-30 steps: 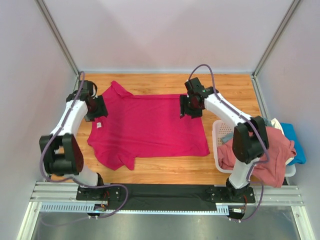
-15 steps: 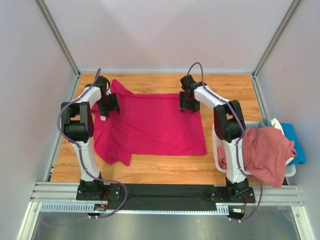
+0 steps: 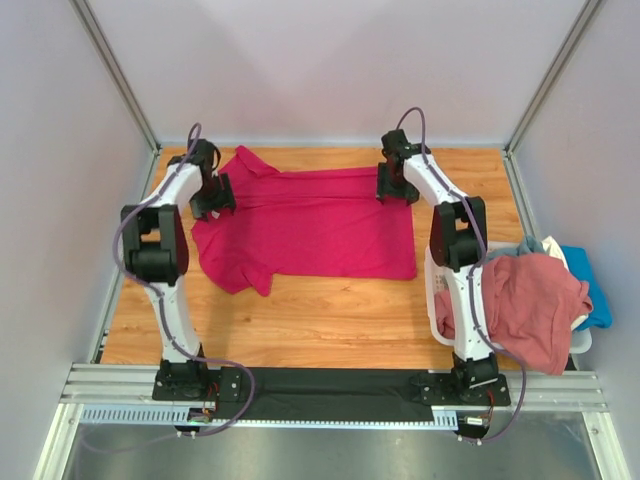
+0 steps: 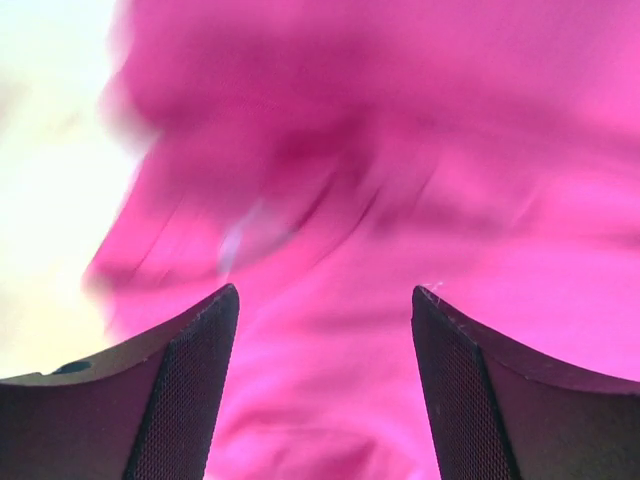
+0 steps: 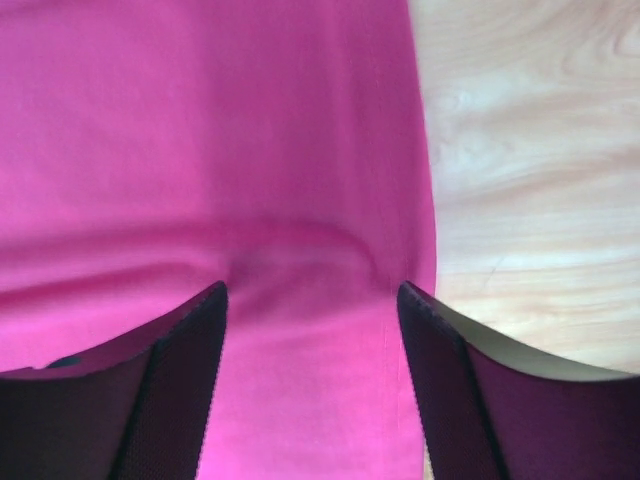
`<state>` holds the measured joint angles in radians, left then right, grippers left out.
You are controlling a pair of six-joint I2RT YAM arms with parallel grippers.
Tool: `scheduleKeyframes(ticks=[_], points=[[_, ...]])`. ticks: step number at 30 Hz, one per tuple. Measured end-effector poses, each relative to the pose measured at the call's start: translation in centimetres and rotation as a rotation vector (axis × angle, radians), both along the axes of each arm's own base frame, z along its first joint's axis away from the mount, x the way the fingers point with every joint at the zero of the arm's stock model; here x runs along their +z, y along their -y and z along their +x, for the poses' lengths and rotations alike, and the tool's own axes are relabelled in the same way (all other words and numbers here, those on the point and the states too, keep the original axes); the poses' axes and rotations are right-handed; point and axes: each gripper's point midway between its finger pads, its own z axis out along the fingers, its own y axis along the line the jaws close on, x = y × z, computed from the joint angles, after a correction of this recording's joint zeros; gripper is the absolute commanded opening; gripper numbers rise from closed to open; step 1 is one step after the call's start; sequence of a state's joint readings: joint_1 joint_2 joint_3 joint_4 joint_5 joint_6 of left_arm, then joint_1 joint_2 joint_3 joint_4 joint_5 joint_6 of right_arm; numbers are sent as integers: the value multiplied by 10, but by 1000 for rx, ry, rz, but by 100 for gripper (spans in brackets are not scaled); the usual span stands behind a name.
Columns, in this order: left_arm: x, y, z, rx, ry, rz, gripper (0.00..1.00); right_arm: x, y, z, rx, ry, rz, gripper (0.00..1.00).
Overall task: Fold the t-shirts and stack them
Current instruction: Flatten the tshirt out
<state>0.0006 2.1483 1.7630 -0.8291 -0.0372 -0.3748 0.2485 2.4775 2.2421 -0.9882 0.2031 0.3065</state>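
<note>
Magenta-red t-shirt (image 3: pixel 310 225): you have it spread flat on the wooden desk (image 3: pixel 330 320), filling the middle and reaching toward 12 o'clock in the overhead view. Its neck end points to 9 o'clock and its hem edge runs straight along the 3 o'clock side. One short sleeve juts out toward 7 o'clock, with a small fold in it.

Left pincer (image 3: pixel 213 196): you'll find it at 10 o'clock, over the shirt's neck-and-shoulder end. In your left wrist view the two fingers (image 4: pixel 190 400) stand wide apart. Blurred magenta cloth lies beyond the gap and nothing is clamped.

Right pincer (image 3: pixel 396 186): it sits at 1 o'clock, over the shirt's far hem corner. In your right wrist view the fingers (image 5: pixel 180 390) are well apart. The cloth lies under them with a low crease running across between the tips, and the hem edge and bare wood show toward 3 o'clock. No cloth is gripped.

White lattice basket (image 3: pixel 436 270): it stands at 4 o'clock, just beside the right arm, mostly covered.

Dusty pink t-shirt (image 3: pixel 530 305): it is heaped over the basket and hangs over its near rim.

Blue t-shirt (image 3: pixel 592 285): it peeks out at the 3 o'clock edge of the pink one, touching it.

Whitish cloth (image 3: pixel 545 246): only a small bit shows at the far side of the heap, so you cannot tell its shape.
</note>
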Motion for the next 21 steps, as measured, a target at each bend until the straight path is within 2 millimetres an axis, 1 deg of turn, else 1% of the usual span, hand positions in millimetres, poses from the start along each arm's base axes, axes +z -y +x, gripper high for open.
scheduleKeyframes(ticks=[1, 2, 3, 4, 5, 6, 7, 8, 9, 11, 12, 13, 15, 17, 18, 20, 21], points=[[7, -3, -12, 11, 7, 17, 75, 3, -2, -5, 6, 0, 1, 72], [19, -7, -31, 24, 15, 33, 71, 7, -4, -17, 13, -18, -1, 72], [31, -9, -53, 41, 26, 42, 69, 14, -9, -31, 27, -29, 0, 72], [42, -11, -70, 51, 46, 48, 66, 23, -17, -43, 45, -32, 9, 72], [57, -12, -90, 63, 75, 49, 60, 35, -29, -57, 70, -26, 26, 71], [71, -11, -107, 77, 113, 41, 58, 51, -44, -71, 102, -12, 56, 69], [82, -9, -121, 86, 155, 27, 57, 67, -65, -85, 143, 21, 102, 68], [91, -6, -136, 91, 197, 5, 60, 79, -84, -98, 181, 44, 147, 67], [92, 0, -149, 96, 222, -31, 64, 94, -108, -117, 231, 68, 212, 66], [80, 13, -175, 109, 218, -105, 76, 116, -159, -157, 347, 117, 351, 66], [70, 18, -185, 112, 197, -137, 77, 123, -184, -180, 406, 121, 421, 66], [57, 25, -194, 125, 171, -178, 79, 127, -206, -198, 456, 122, 478, 66], [28, 36, -212, 154, 94, -241, 79, 124, -244, -230, 538, 101, 576, 66], [9, 43, -226, 192, 40, -287, 78, 111, -266, -253, 579, 57, 623, 66], [4, 46, -229, 210, 27, -307, 77, 102, -275, -262, 591, 27, 637, 66], [-2, 49, -230, 249, 28, -351, 75, 86, -292, -273, 606, -14, 660, 66], [-3, 49, -228, 270, 36, -367, 74, 79, -298, -277, 610, -29, 666, 66]])
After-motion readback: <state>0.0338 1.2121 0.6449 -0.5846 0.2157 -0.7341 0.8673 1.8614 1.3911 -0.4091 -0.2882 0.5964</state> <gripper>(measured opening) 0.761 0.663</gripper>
